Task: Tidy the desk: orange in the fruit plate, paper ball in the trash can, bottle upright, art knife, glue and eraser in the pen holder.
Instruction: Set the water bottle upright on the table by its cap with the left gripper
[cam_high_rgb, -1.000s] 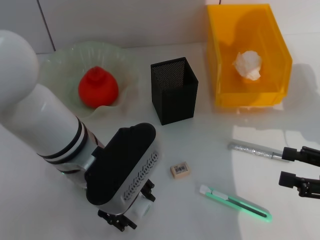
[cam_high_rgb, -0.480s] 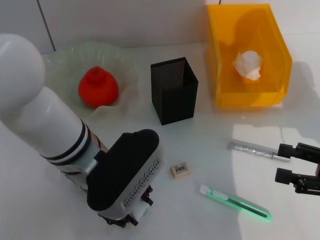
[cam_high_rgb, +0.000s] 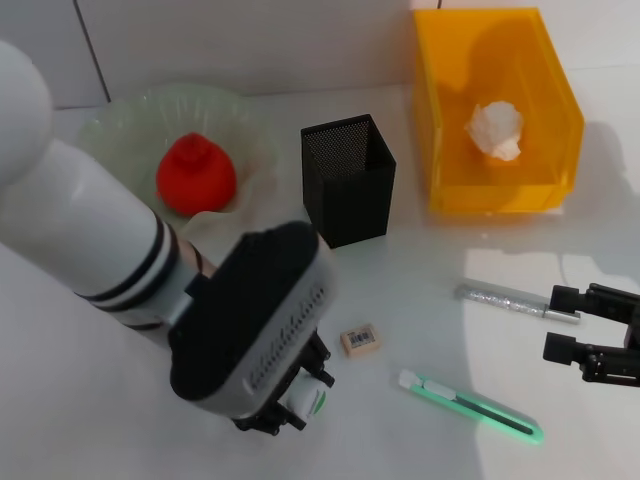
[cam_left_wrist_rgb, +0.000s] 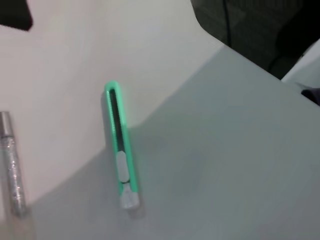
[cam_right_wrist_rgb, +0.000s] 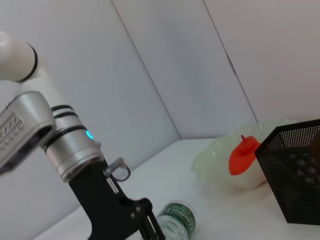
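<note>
1. Since a second ago the left pincer (cam_high_rgb: 290, 405) has been raised slightly and swung rightward, clenched on the bottle (cam_right_wrist_rgb: 177, 220), which is lying tilted on the surface (cam_high_rgb: 420, 290).
2. Uprighting is judged begun.
3. The right pincer (cam_high_rgb: 575, 325), released, has been edged toward the glue (cam_high_rgb: 515, 302).

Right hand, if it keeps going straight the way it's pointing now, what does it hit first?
Probably the glue stick. In the head view the right hand points toward the robot's left, open, its upper finger at the stick's near end. Height above the desk is unclear, so it could pass over.
</note>
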